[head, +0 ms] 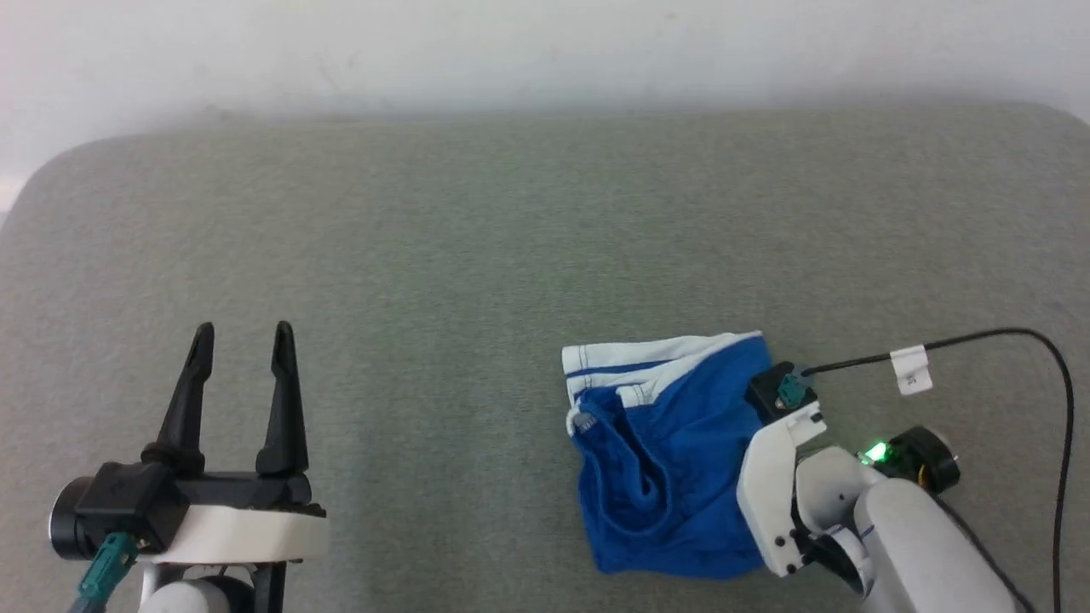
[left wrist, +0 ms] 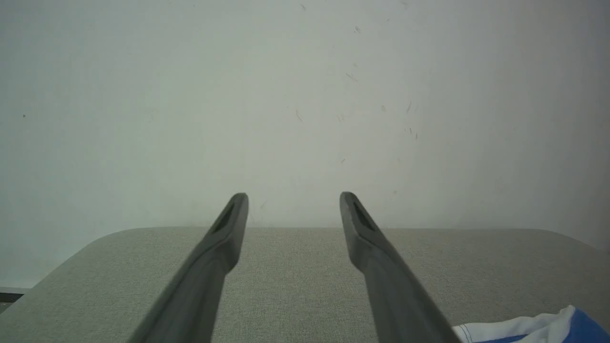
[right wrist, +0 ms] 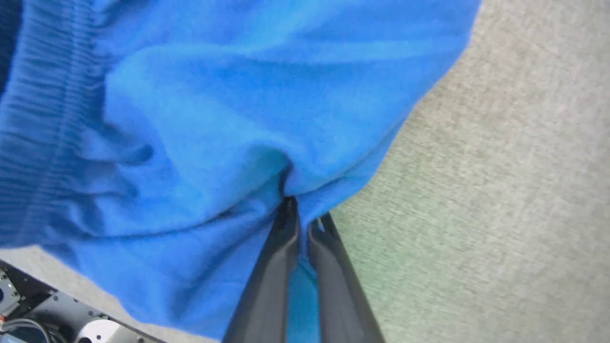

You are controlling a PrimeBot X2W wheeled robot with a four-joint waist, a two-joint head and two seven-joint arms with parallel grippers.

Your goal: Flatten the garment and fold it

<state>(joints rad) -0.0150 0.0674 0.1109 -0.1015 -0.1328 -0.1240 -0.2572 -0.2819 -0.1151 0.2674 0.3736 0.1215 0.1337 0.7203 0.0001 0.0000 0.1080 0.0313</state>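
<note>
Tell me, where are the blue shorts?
In the head view, the blue shorts lie bunched on the grey surface at the lower right, their right edge pinched by the right gripper, far from the open left gripper.

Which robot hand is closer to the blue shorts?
Right. The right gripper has its jaws pinched on the blue shorts. The left gripper is open, far off to the shorts' left.

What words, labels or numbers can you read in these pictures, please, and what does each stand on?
White tag on the black cable: dark marks, too small to read.
Small pale label at the waistband of the blue shorts: blurred, unreadable.
No other text seen.
</note>
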